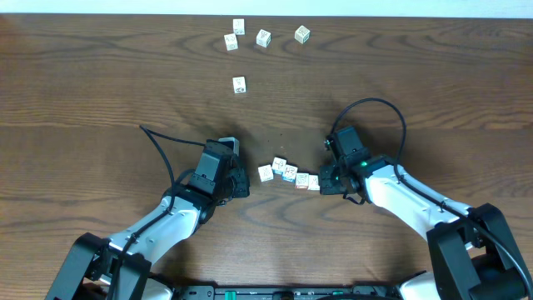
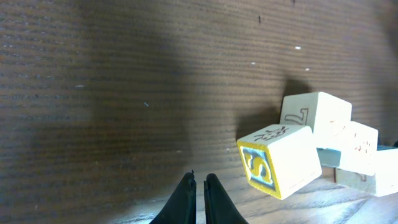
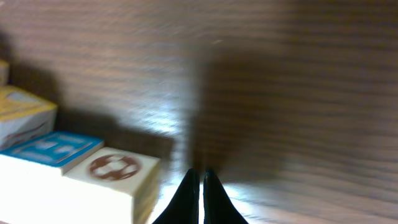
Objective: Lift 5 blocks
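Wood grain in a dark brown runs across the whole surface [image 1: 100,92], with a soft glare in both wrist views where light falls on it. Of the room only a pale strip [image 1: 400,7] shows, along the far edge of the surface, well beyond the blocks.

The blocks [image 1: 290,173], five small white cubes with coloured prints, lie in a short crooked row on the surface between the two arms, touching or nearly touching one another. The left tool [image 2: 201,182] is just to the left of the row. Its fingers are pressed almost together, with only a sliver between them and nothing held. In its own view the nearest block [image 2: 280,160], yellow-bordered with a blue mark, sits askew to its neighbours, just beside the tips.

The right tool [image 3: 200,177] is at the row's right end, also closed on nothing. The end block [image 3: 115,177], printed with a reddish round mark, is close beside its tips. That view is blurred.

Farther from the row, toward the far edge, a single cube [image 1: 240,84] sits alone, and beyond it four more cubes [image 1: 263,37] lie scattered. A black cable [image 1: 375,104] loops over the right arm, to the right of the row.
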